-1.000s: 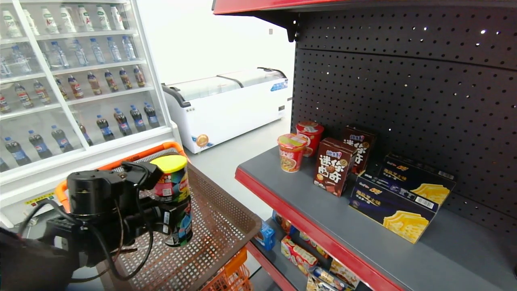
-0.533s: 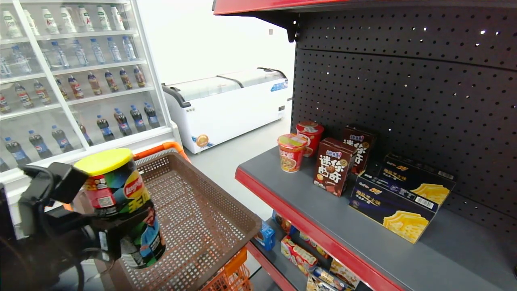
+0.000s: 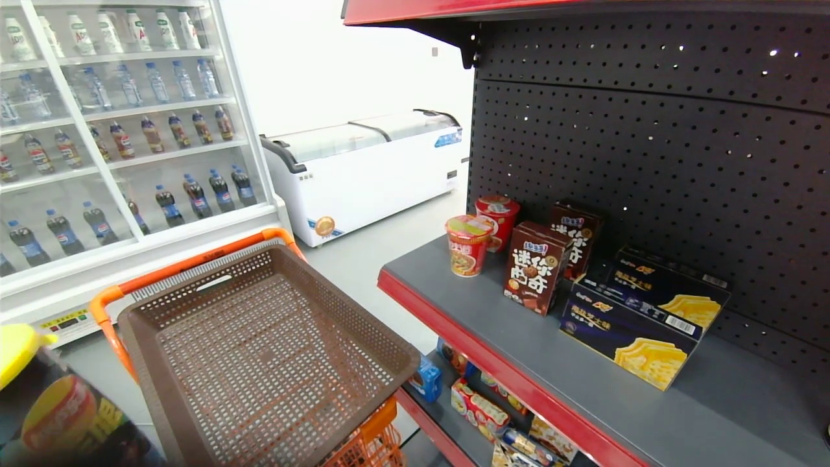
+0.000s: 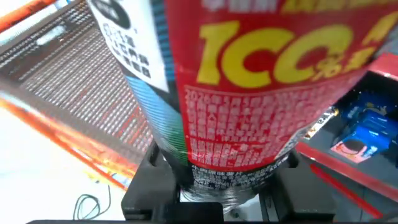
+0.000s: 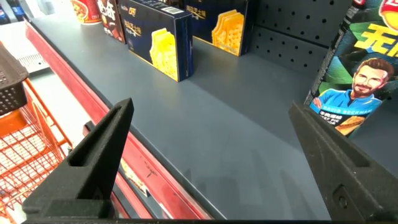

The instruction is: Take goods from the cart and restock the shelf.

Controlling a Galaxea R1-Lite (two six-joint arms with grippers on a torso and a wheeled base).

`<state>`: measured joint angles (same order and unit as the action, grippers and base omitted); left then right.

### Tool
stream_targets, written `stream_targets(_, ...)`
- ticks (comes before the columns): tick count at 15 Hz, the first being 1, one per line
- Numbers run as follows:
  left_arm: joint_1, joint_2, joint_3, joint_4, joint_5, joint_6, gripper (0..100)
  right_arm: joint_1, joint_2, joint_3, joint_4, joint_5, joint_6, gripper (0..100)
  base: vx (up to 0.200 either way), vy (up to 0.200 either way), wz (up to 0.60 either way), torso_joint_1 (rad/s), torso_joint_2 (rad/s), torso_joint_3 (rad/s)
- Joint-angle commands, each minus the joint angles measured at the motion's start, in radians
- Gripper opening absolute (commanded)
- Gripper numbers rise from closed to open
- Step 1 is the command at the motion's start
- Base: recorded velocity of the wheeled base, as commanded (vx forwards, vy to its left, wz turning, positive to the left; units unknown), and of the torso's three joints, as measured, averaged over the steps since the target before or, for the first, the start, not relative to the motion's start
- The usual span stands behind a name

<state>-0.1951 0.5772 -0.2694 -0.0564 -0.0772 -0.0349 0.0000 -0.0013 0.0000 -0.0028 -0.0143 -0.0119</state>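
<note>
A tall chip can with a yellow lid sits at the lower left of the head view, left of the brown cart basket. In the left wrist view the can stands between black fingers, so my left gripper is shut on its lower end. My right gripper hovers open over the grey shelf board, nothing between its fingers. The grey shelf with its red front edge is to the right of the basket.
The shelf holds two noodle cups, two brown boxes and two dark blue boxes; bare board lies in front of them. A green chip can stands on the board. A lower shelf holds snacks. Drink coolers stand behind the cart.
My left gripper has carried the can from above the basket leftward and toward the camera, down to the picture's lower left corner. The basket now shows no goods.
</note>
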Motion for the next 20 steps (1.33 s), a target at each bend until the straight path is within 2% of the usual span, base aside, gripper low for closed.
stream_targets(1, -0.004, -0.326, 0.035, 0.153, 0.059, 0.007, 0, 0.002, 0.001, -0.002, 0.001, 0.004, -0.002, 100, 0.0, 0.0, 0.0, 0.0, 0.0, 0.0)
stream_targets(4, -0.006, -0.405, 0.032, 0.248, 0.102, 0.006, 0, 0.002, 0.001, 0.0, 0.0, 0.005, 0.013, 100, 0.0, 0.0, -0.4, -0.002, 0.0, 0.005)
stream_targets(5, -0.007, -0.402, 0.032, 0.256, 0.1, 0.007, 0, 0.002, 0.001, 0.0, 0.0, 0.007, 0.013, 100, 0.0, 0.0, -0.6, -0.007, 0.0, 0.007)
stream_targets(20, -0.006, -0.447, 0.047, 0.26, 0.105, 0.004, 0, 0.002, 0.001, 0.0, 0.0, 0.005, 0.01, 100, 0.0, 0.0, -0.6, 0.002, 0.0, 0.002)
